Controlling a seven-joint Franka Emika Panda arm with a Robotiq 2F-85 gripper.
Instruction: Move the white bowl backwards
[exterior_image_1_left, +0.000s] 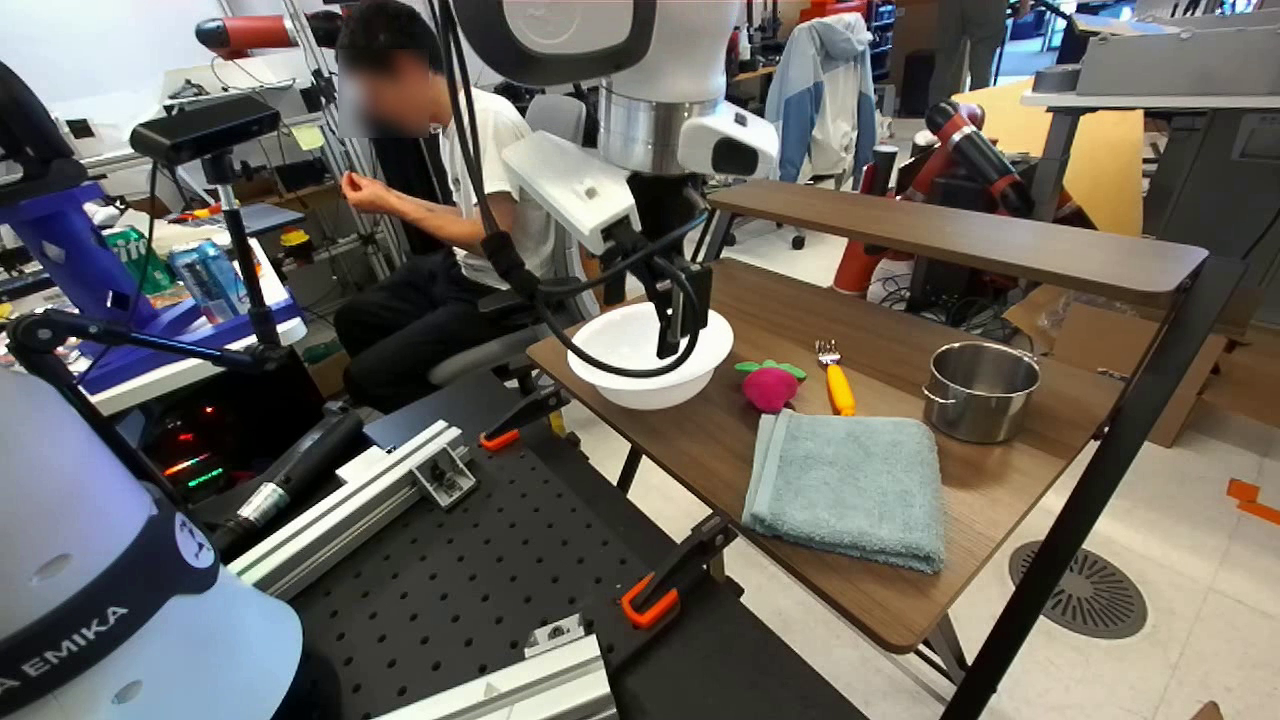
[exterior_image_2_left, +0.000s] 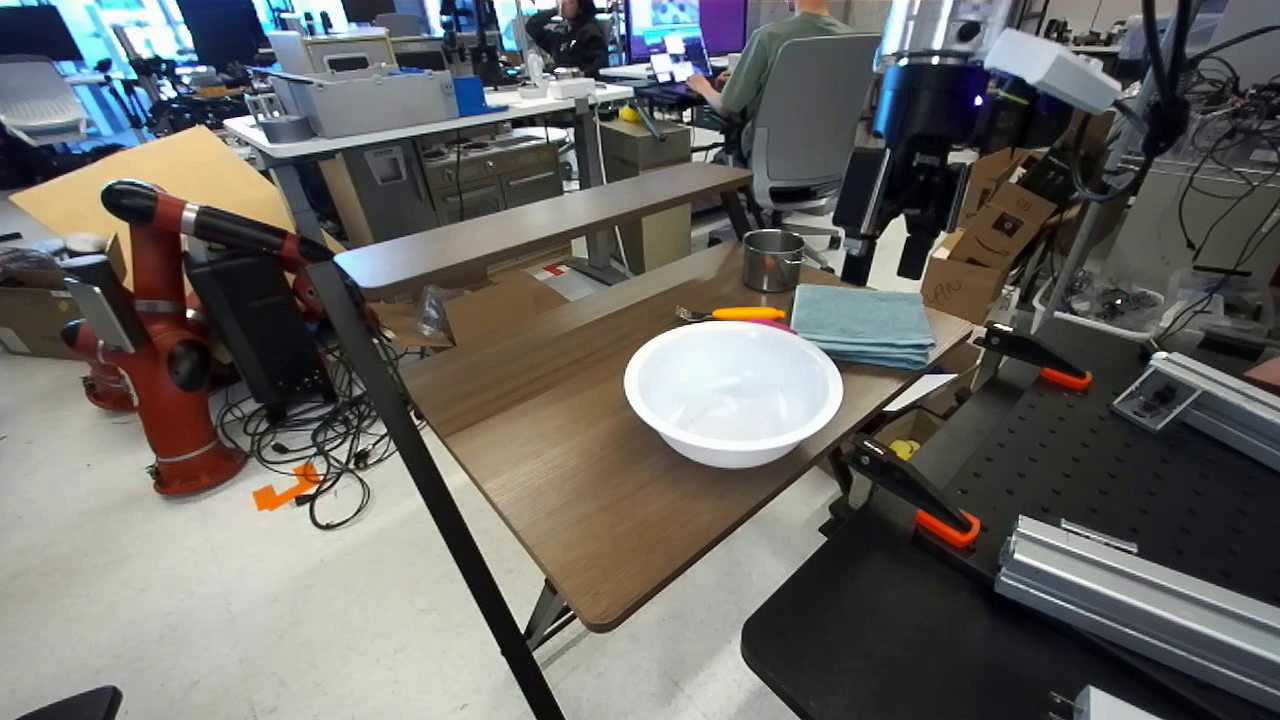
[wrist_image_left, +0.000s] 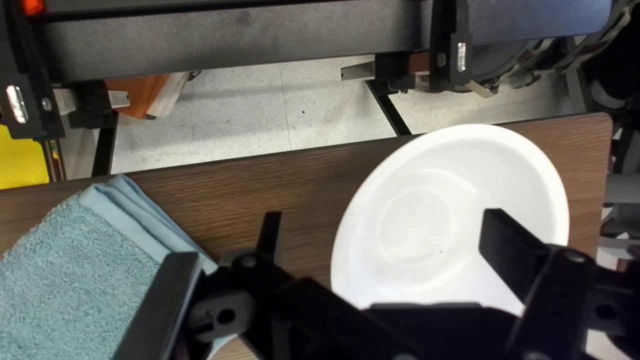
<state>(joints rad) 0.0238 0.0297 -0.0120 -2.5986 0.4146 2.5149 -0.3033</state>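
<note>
The white bowl (exterior_image_1_left: 645, 392) is wide, round and glossy. It stands upright near the edge of the wooden table that faces the black perforated bench, as also seen in an exterior view (exterior_image_2_left: 735, 395). In the wrist view the bowl (wrist_image_left: 420, 225) fills the right half, its lower part hidden by the gripper. My gripper (wrist_image_left: 385, 220) is open with nothing between its fingers. In that view one finger overlaps the bowl's inside and the other the bare wood beside its rim. In an exterior view the gripper (exterior_image_2_left: 885, 262) hangs in the air above the table, apart from the bowl.
A folded blue-grey towel (exterior_image_1_left: 850, 490), a pink toy radish (exterior_image_1_left: 770, 388), a yellow-handled fork (exterior_image_1_left: 838, 385) and a silver metal pot (exterior_image_1_left: 980, 395) share the table. A raised wooden shelf (exterior_image_2_left: 550, 222) runs along the table's far side. Orange-tipped clamps (exterior_image_1_left: 655, 595) stick up on the black bench.
</note>
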